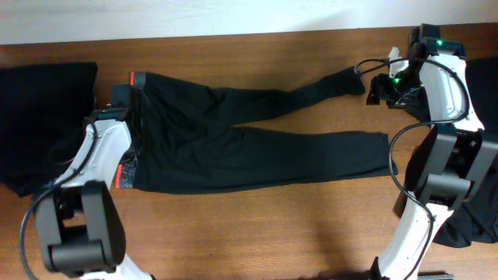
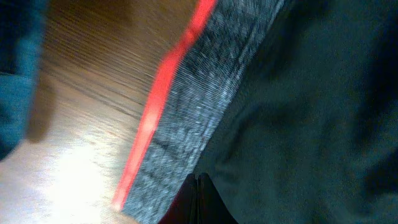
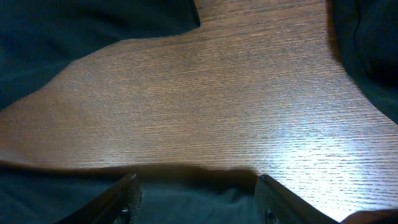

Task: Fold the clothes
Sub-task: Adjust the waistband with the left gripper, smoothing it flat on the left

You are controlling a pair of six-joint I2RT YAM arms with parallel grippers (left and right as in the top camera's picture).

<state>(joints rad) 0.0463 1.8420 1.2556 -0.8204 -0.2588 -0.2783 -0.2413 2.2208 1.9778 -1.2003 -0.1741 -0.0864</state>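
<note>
Long black trousers with red-edged grey waistband [image 1: 233,144] lie lengthwise across the wooden bench [image 1: 233,225]. The waistband is under the left fingers [image 2: 208,205], whose grip cannot be told. The cuffs are beside the released right fingers [image 3: 127,196].

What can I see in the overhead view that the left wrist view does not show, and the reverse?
Only overhead: the whole trousers with both legs spread out, and another black garment at the left end of the table. Only left wrist: the knit texture of the grey waistband, up close. Both: the red-edged waistband lying on the wooden table.
</note>
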